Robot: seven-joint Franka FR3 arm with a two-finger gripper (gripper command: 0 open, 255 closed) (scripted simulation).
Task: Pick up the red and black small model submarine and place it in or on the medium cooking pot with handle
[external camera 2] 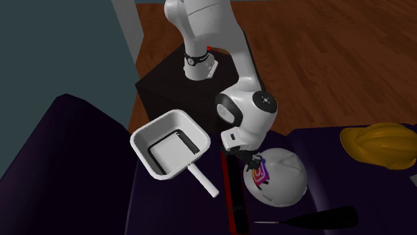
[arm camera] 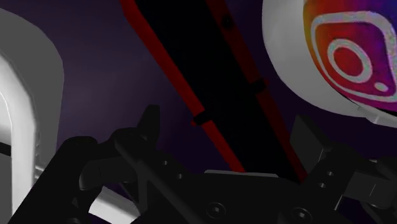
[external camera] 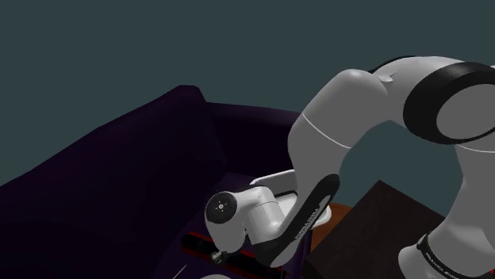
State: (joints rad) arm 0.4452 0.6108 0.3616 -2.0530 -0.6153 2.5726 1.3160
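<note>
- Hovering low over the dark purple sofa seat (external camera 2: 80, 173), the gripper (external camera 2: 248, 162) is seen in the second exterior view above the 12 o'clock part of the submarine (external camera 2: 232, 197).
- The fingers (arm camera: 150, 125) are spread apart in the wrist view. The red-edged black hull is framed between them, and no contact with either finger can be made out, so nothing is judged to be held.
- The submarine is laid flat on the sofa seat. In the second exterior view its long axis is run from about 12 o'clock to 6 o'clock, tilted slightly toward 5.
- In the wrist view that axis is crossed by the line between the fingertips at a slant, not squarely. A small turn of the wrist is judged to be needed so that the narrow hull is pinched across its width.
- A white dome (external camera 2: 277, 177) with a pink and orange logo is found just beside the hull, at its 3 o'clock. A brush against it is a risk on closing.
- The white pot (external camera 2: 142, 152) is set at about 10 o'clock from the gripper, its handle (external camera 2: 204, 181) pointed toward 5 o'clock, near the hull.
</note>
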